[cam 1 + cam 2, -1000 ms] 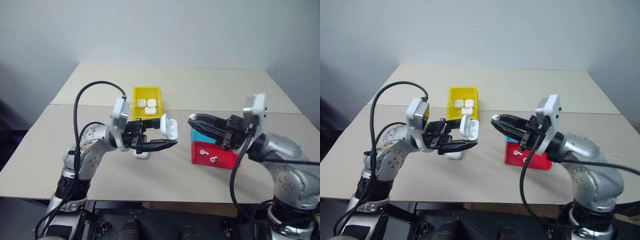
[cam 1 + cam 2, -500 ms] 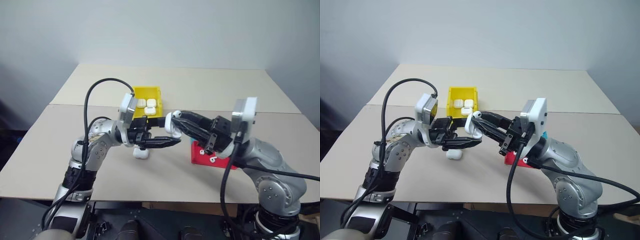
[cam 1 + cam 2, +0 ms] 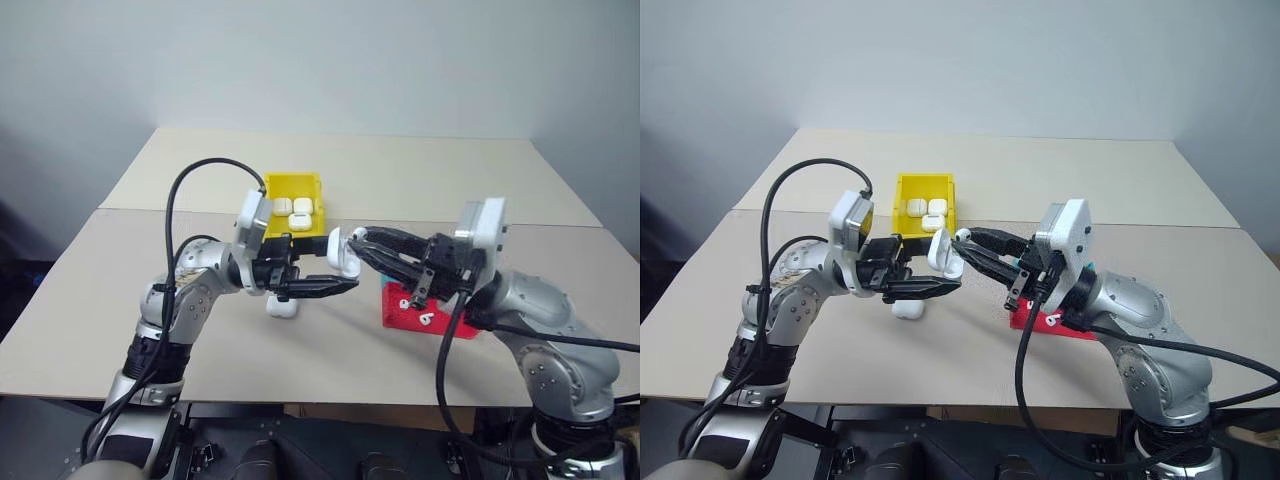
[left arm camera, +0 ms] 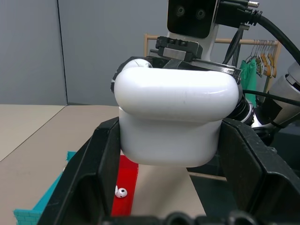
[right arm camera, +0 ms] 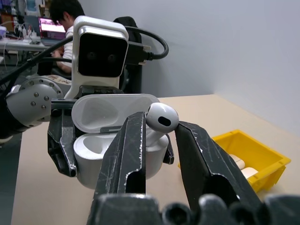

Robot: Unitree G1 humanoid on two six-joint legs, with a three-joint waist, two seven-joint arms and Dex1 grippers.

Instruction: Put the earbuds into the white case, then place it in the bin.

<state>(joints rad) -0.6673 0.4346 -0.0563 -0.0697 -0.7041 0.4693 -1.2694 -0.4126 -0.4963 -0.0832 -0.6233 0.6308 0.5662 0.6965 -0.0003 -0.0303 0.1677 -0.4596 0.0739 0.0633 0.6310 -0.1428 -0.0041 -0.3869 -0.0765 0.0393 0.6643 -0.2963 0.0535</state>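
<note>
Beige tabletops (image 3: 420, 175), two pushed together before a plain pale wall, carry everything. Take the yellow bin (image 3: 294, 212) near the seam as the landmark: it is open-topped and holds three closed white cases (image 3: 300, 212).

Just on the robot's side of the bin and raised above the table, the left gripper (image 3: 345, 285) is clamped on an open white case (image 3: 339, 252), one black finger against each side of its body, as the left wrist view shows with the case (image 4: 174, 123) wedged between them. The hinged lid stands up and open; in the right wrist view it (image 5: 112, 112) rises behind the body of the case.

The right gripper (image 3: 360, 238) comes in from the side away from the bin, its tips meeting the held case. Its fingers are closed on one earbud (image 5: 159, 119), pinching the round head between the tips, the stem pointing down toward the open case; I cannot tell whether the stem has entered its well.

Under the left gripper, nearer the robot than the bin, another white case (image 3: 283, 306) sits on the table. To the right of the bin lies a red tray (image 3: 432, 315) with two loose earbuds (image 3: 416, 311) in it, and a teal tray (image 3: 1021, 287) lies just behind it, mostly hidden by the right arm.
</note>
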